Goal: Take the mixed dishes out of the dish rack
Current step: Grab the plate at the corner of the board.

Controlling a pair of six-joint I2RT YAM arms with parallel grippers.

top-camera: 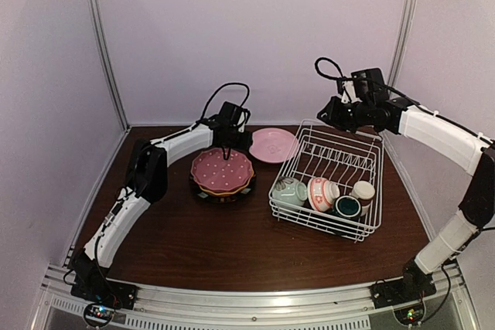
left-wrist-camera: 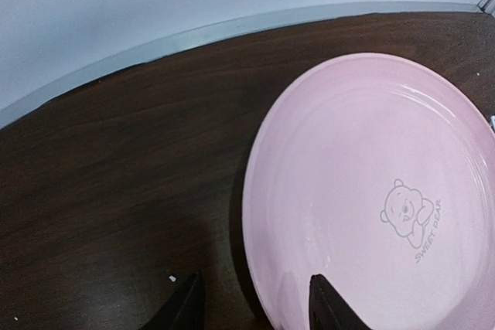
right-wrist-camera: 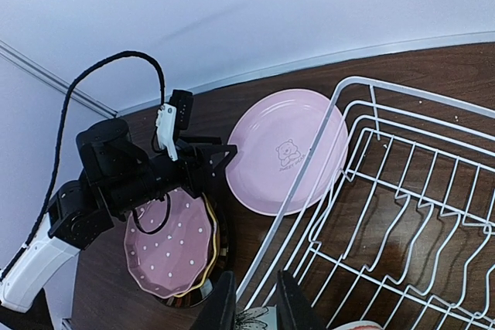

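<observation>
Black fingertips (left-wrist-camera: 184, 307) of the left tool (left-wrist-camera: 255, 282) poke into the bottom of its wrist view. They are spread apart and straddle the left rim of a pink plate (left-wrist-camera: 371, 191). One tip is over the plate and the other over the dark wooden bench (left-wrist-camera: 116, 191), with nothing pinched between them. The plate, printed with a small bear and the words "SWEET BEAR", lies flat on the bench just outside the far-left corner of the white wire dish rack (top-camera: 336, 156). Whether plate and rack touch cannot be told.

Left of the rack, and nearer than the pink plate, sits a dotted scalloped plate (top-camera: 222, 170), pink with white spots and a yellow edge. It is stacked on a black-rimmed plate (top-camera: 224, 195).

Above the rack's far end hangs the right tool (right-wrist-camera: 257, 284), its two fingers drawn nearly together with only a slim gap, gripping nothing. The rack's upright divider prongs and wire floor show below it.

Four pieces sit inside the rack, all crowded along its near end. A pale green bowl (top-camera: 288, 191) is at the left with a red-patterned bowl (top-camera: 321, 193) beside it, both tipped on their sides. Toward the right are a dark-lined cup (top-camera: 347, 206) and a brown-rimmed cup (top-camera: 362, 190).
</observation>
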